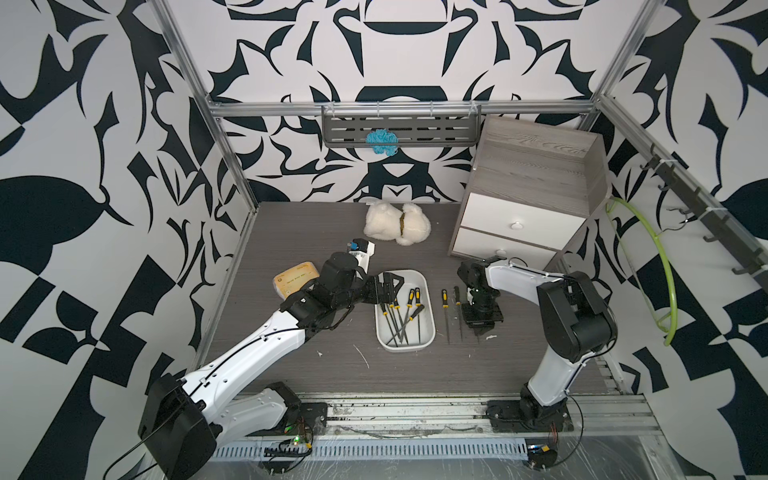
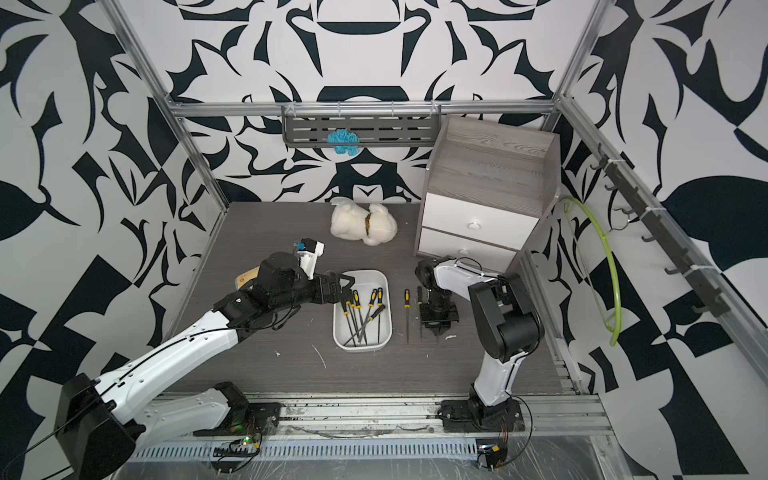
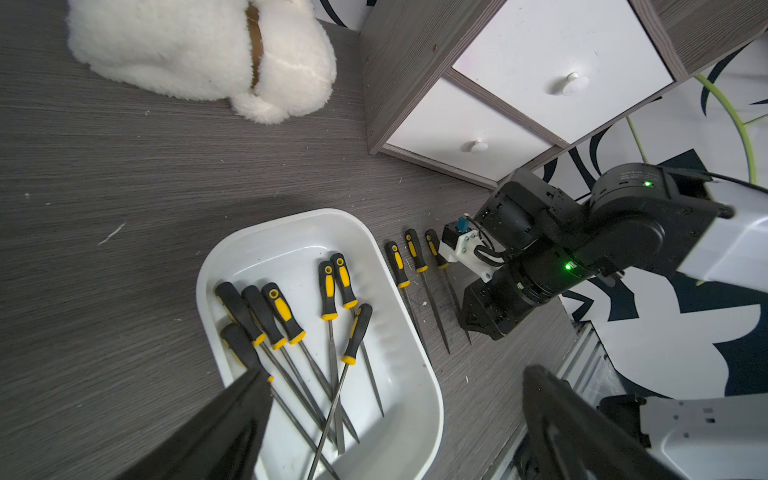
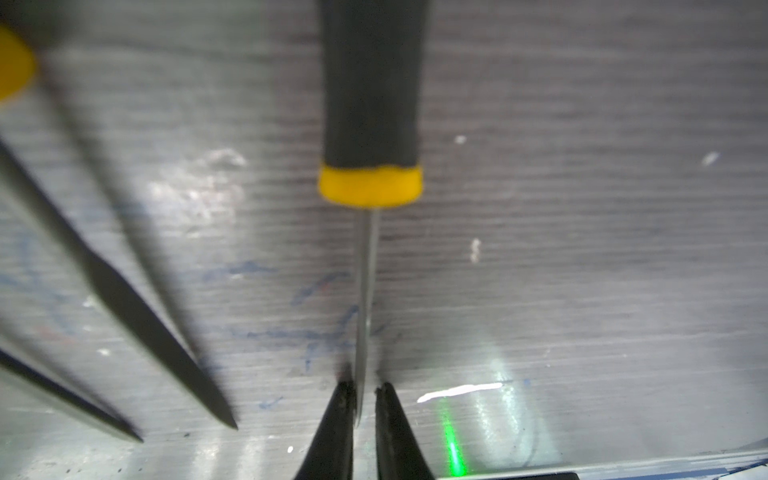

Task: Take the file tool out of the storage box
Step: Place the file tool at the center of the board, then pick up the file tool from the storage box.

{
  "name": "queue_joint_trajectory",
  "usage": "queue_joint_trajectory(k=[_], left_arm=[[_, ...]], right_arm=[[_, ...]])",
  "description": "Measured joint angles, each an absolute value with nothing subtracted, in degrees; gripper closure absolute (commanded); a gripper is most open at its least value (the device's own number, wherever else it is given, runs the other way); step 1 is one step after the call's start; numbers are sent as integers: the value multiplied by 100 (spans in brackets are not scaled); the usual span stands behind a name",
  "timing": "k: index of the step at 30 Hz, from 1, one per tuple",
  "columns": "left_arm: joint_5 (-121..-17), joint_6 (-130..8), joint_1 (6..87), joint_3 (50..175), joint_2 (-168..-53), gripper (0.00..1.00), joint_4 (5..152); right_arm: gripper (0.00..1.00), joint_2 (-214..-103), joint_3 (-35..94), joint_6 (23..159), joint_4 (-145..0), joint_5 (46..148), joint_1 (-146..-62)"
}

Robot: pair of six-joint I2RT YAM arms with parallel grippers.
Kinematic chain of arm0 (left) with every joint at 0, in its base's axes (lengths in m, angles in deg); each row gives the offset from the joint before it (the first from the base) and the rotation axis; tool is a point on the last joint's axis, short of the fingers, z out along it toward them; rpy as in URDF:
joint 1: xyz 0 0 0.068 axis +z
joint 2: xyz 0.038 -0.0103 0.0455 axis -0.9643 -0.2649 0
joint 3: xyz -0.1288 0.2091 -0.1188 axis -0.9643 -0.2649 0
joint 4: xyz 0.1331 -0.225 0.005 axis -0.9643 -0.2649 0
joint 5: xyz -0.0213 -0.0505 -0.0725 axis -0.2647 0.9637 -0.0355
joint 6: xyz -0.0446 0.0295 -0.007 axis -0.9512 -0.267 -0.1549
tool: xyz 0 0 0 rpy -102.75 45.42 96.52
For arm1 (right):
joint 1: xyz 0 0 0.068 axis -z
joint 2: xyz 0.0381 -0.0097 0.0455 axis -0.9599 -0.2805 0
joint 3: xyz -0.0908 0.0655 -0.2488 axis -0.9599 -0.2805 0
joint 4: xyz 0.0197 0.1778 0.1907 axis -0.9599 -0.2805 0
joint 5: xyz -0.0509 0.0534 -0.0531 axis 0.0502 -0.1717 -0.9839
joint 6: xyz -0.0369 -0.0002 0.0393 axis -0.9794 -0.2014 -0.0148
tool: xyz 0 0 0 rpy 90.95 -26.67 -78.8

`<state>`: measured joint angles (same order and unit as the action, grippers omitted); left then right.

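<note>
— Both top views are evenly bright, lit from above, with only faint shadows.
— The left wrist view is bright too, stretched at its edges. The left pincer (image 3: 395,372) is a dark blur, and a soft shadow lies on the tabletop (image 3: 124,249) beyond it.
— The right wrist view is soft overall. The file handle (image 4: 370,83) beyond the right pincer (image 4: 366,386) is unfocused, and white glare and a green glint sit beside the tips.

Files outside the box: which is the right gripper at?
The file farthest from the storage box: its blade lies between the parted jaws of the right gripper.
</note>
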<state>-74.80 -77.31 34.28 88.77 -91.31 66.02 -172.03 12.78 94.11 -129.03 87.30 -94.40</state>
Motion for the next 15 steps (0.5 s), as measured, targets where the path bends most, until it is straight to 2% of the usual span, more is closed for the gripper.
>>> queue_joint_trajectory(k=[3,7,13,15], left_arm=[[-7480,-7768,3426,8988,-9334,0,6540],[-7637,-7838,3262,9377,-10038,6,6278],[-8114,-7749,2569,10409,-11518,39,5563],[-8131,-7687,2482,10776,-11992,45,5343]], right_arm=[[81,-17056,1249,9428,-12859,8689,-9442],[76,-16193,1190,9533,-12875,8684,-9470],[76,-14665,1169,9618,-12713,8962,-9523],[76,-14276,1037,9642,-12405,9099,-9523]])
